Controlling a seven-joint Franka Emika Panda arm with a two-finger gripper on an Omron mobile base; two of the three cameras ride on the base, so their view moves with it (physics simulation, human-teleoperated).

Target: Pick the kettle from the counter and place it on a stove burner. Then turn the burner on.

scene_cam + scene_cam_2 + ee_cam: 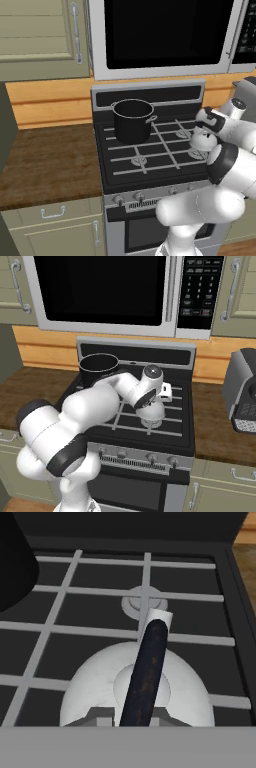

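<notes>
Holding: the gripper is closed tight on the kettle, pinching its thin black arched handle from above.
Kettle position: off the counter and over the front right part of the stove top; the hand view shows its silvery-white dome low over the grey grate bars, though I cannot tell whether its base touches them yet.
Burner ahead: a round silvery burner head sits just beyond the kettle's short spout in the hand view — the kettle is near it, not centred on it.
Neighbours: the tall black pot stands on the back left burner, well apart from the kettle; the knobs line the stove's front edge below the grate.
Step in hand: judged as the placing step, with release and the knob turn not yet done.
Risk, off-centre drop: letting go here could leave the base straddling a grate bar, so the kettle rocks or tips.
Risk, handle slip: the grip is on a thin bar only — any sideways swing could let the body pivot under the fingers.
Risk, wrong knob: the knobs look alike, so turning one that does not match the kettle's burner would light an empty ring.
</notes>
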